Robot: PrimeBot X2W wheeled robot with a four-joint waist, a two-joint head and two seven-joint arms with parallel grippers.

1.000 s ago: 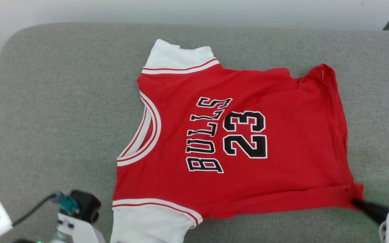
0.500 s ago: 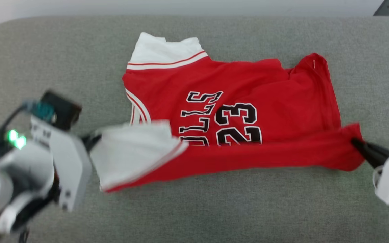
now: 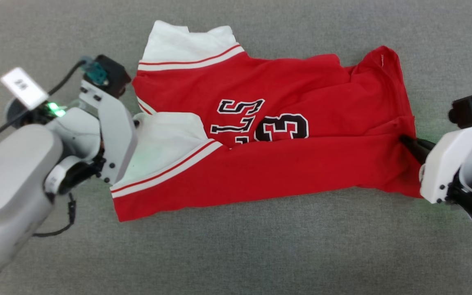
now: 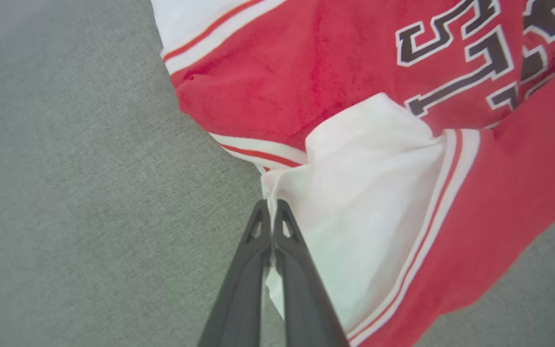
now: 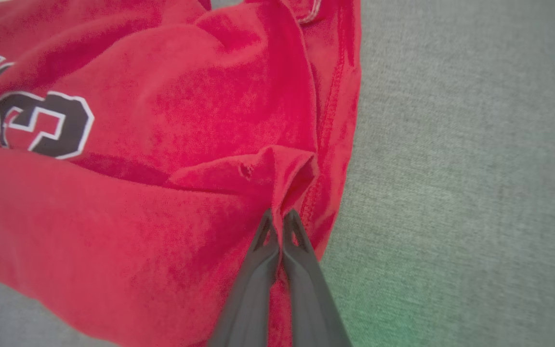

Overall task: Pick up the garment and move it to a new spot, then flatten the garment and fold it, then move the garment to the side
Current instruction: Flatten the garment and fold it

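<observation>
The garment [image 3: 285, 180] lies half-folded on the grey cushion [image 3: 260, 254]; my left gripper [image 4: 271, 208] clamps its white sleeve, my right gripper [image 5: 281, 216] a red hem corner (both pinched tight).

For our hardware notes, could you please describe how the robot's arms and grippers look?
Pale grey-white arms with green lights. The left gripper and right gripper each have two slim dark fingers. Black wrist cameras carry teal connectors; the left arm bears a black cable and white tag.
</observation>
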